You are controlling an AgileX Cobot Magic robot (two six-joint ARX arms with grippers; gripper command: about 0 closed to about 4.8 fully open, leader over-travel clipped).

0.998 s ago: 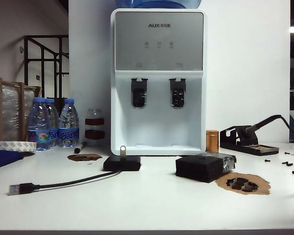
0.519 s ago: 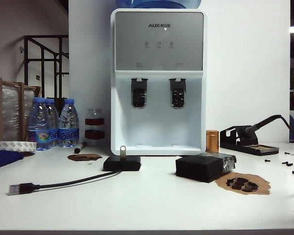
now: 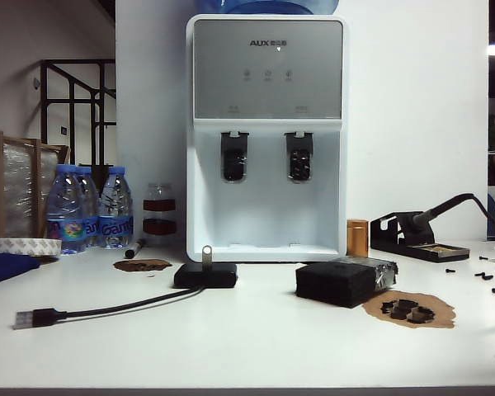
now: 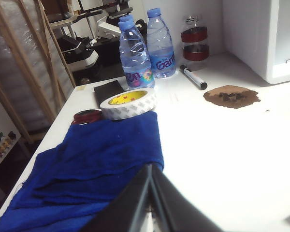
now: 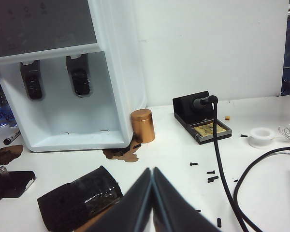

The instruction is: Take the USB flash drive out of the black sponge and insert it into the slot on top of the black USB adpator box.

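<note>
Already the USB flash drive [image 3: 206,254] stands upright in the black USB adpator box [image 3: 205,275], nine o'clock of the black sponge [image 3: 344,281]. I see both left fingers [image 4: 150,203] and right fingers [image 5: 152,200] pressed together, withdrawn; the right is nearer.

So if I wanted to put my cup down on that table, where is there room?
The bare white front strip, nearer than the cable and black sponge, is free. So is the gap between the black USB adpator box and sponge. The right end is crowded: foam scraps, soldering stand, loose screws.
</note>
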